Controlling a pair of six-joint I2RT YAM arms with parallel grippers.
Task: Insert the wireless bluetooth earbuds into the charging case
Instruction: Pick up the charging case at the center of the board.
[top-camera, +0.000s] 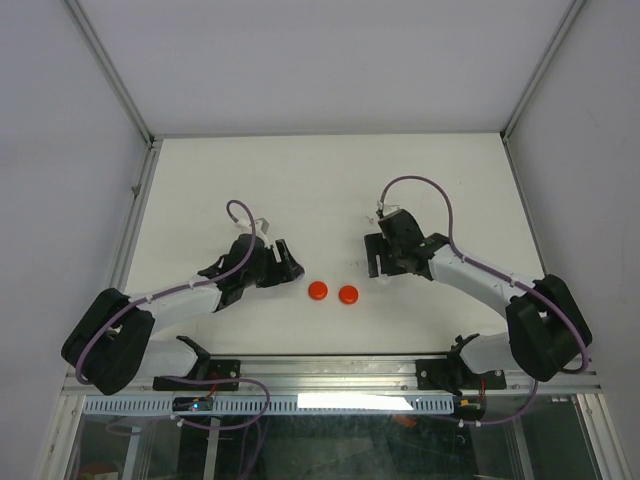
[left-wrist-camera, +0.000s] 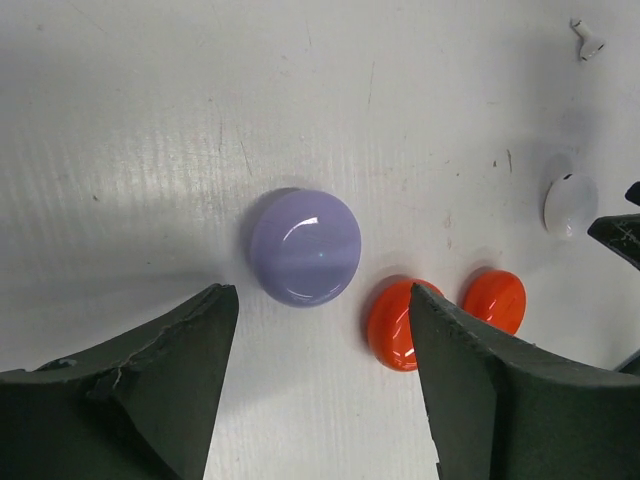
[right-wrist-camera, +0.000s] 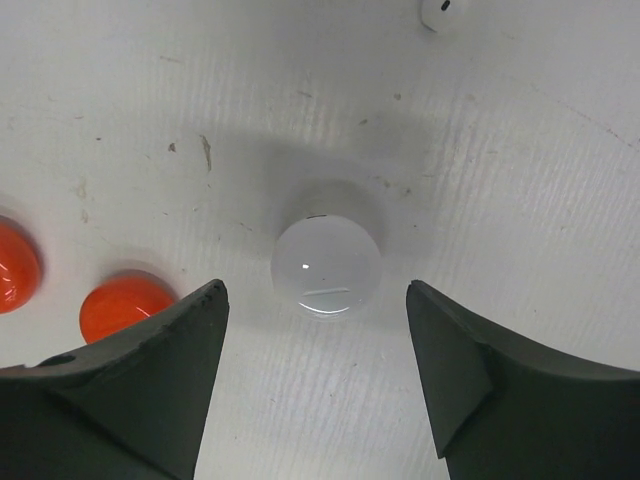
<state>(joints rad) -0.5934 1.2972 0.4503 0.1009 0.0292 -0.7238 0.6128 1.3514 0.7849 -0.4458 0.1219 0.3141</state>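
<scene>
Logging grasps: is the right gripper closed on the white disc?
Open: the right gripper has both fingers clear of the glossy white round disc lying between them.

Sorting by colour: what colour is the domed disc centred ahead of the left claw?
The glossy round plastic disc is lilac, clearest in the left wrist view.

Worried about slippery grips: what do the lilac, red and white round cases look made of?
Lilac case: looks like glossy moulded plastic, by the sharp highlight on its dome. Two red cases: likely the same, equally shiny. White case: smooth plastic, perhaps slightly translucent, with a fainter highlight and a thin seam line; hard to confirm.
</scene>
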